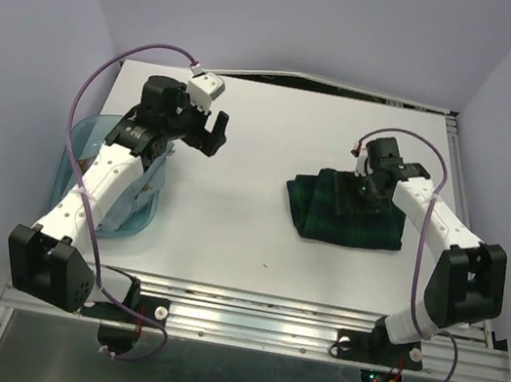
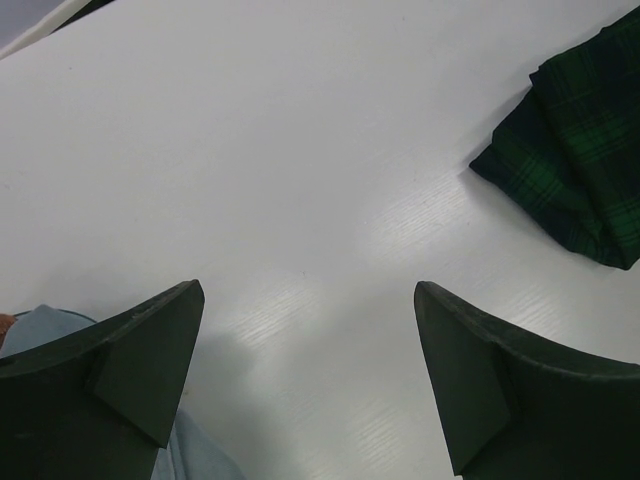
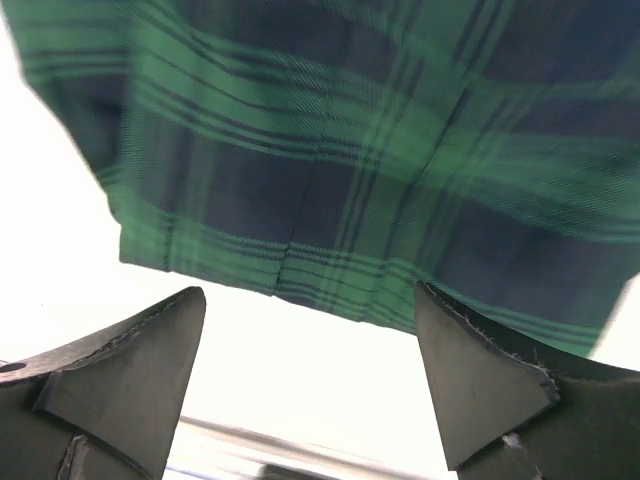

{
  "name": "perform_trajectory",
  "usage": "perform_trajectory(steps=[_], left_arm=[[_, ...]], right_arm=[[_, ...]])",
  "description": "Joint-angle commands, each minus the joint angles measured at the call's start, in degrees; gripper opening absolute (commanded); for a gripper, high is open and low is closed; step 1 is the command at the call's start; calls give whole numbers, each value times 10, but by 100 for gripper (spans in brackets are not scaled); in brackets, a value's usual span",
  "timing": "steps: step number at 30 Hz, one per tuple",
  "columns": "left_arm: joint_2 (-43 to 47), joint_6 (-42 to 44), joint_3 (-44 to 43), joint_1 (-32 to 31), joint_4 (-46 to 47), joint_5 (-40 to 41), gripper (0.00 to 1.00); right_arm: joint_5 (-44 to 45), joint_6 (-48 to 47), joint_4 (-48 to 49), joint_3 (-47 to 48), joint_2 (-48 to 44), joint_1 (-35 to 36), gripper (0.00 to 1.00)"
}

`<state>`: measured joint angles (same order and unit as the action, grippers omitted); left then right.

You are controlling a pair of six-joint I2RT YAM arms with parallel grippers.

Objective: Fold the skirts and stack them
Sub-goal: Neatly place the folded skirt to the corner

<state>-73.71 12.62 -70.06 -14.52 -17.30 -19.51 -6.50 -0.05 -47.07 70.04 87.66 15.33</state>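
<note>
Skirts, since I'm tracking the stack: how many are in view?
2. The tartan skirt lies folded at right; a pale blue skirt sits in the tub at left, partly hidden. More may lie beneath.

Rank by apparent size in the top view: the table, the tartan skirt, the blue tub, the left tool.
1. table
2. tartan skirt and blue tub: look alike; the left arm hides part of the tub, so unranked
3. left tool

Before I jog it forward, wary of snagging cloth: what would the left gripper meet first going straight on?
Probably bare table; the left gripper points down at it. The tartan skirt lies off to the right of that line, though depth is unclear.
</note>
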Motion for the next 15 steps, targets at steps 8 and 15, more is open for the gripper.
perform_trajectory(steps=[8, 15], left_arm=[[8, -6, 23, -1, 41, 30, 99], [-25, -2, 0, 5, 32, 27, 99]], right_arm=[[109, 120, 123, -102, 107, 1, 86], [142, 75, 163, 11, 270, -98, 84]])
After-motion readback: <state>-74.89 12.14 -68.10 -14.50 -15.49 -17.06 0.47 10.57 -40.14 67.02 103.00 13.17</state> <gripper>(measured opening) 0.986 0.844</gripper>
